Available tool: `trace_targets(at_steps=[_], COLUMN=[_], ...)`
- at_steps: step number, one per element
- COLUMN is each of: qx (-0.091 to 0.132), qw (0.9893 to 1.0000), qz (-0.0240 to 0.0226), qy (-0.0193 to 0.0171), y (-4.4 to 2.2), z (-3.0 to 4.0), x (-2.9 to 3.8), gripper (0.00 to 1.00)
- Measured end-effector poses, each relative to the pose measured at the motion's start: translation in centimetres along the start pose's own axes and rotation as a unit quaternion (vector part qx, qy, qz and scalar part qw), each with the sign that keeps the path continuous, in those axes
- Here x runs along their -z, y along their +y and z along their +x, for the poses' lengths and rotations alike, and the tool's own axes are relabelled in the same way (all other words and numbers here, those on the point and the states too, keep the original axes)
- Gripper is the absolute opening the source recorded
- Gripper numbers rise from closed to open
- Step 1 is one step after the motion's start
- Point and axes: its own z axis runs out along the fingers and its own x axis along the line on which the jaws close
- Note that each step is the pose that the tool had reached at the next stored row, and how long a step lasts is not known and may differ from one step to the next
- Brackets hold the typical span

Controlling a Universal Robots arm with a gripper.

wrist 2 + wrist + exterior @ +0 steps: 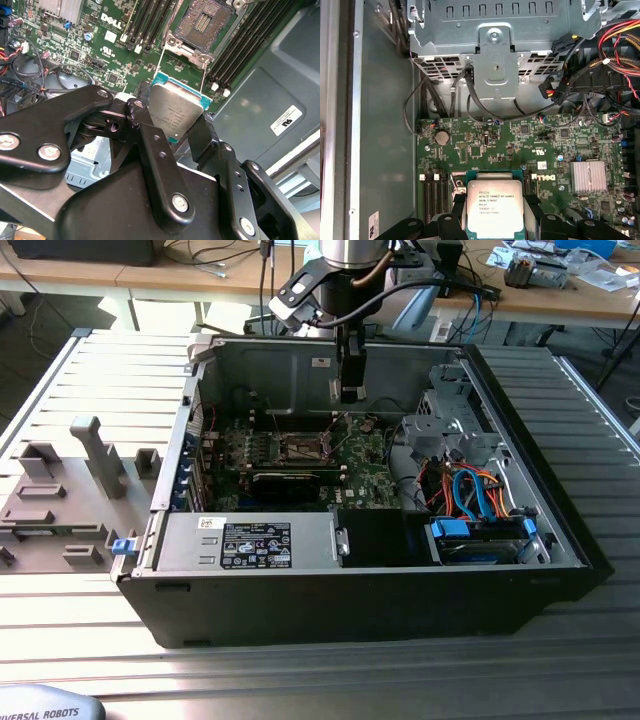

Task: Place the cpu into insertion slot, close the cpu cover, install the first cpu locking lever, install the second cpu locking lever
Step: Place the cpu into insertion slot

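Holding the cpu (177, 112) by two opposite edges, the gripper (350, 385) has its fingers (150, 145) clamped on the chip, which sits between the fingertips with its dull metal top exposed in both wrist views. The chip is clear of the board and touches nothing but the fingers. Beyond the fingertips lies the insertion slot (202, 20); its contact field is uncovered, and two thin wire levers (161, 57) rise from its frame toward the fingers. The slot is near the chip but apart from it, so the step in hand is judged to be the first one, placement of the cpu, with nothing seated yet. Seating calls for the chip to be squared to the slot outline, held level, and lowered without sliding across the contacts or fouling the raised levers. Around the slot spreads the green motherboard (485, 145), with black memory sockets (145, 20) to either side. Farther from the fingers stands the grey drive cage (495, 30). All sit inside the open computer case (350, 610) on the ribbed tabletop (300, 680).
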Motion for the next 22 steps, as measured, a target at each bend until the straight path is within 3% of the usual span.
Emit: trace_targets(at_steps=[22], qx=[-0.010], qw=[0.9999], qz=[-0.0001], qy=[-0.0011], y=[-0.01], z=[0.00], x=[-0.13], gripper=[0.54])
